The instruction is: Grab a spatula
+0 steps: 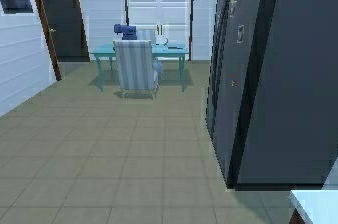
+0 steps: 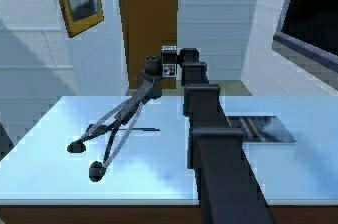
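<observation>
The tool (image 2: pixel 85 160) holds nothing; the thin strip (image 2: pixel 149 129) nearby, probably a light, stiff spatula, wants gripping mid-handle.

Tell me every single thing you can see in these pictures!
table: one, teal, far end of the forward view
chair: one, blue-and-white striped, at the table
blue thing: one, dark blue, on the table
dark door: one, blackish, forward view's far left
fridge: one, dark grey, forward view's right
counter: one, pale blue-white, across the arm side view
flat plate: one, dark grey, on the counter right of the arm
thin stick: one, dark, on the counter by the fingers
picture: one, yellow-framed, upper left wall
brown door: one, behind the counter
arm: one, dark, from the bottom edge
gripper: one, dark, over the counter; it holds nothing
</observation>
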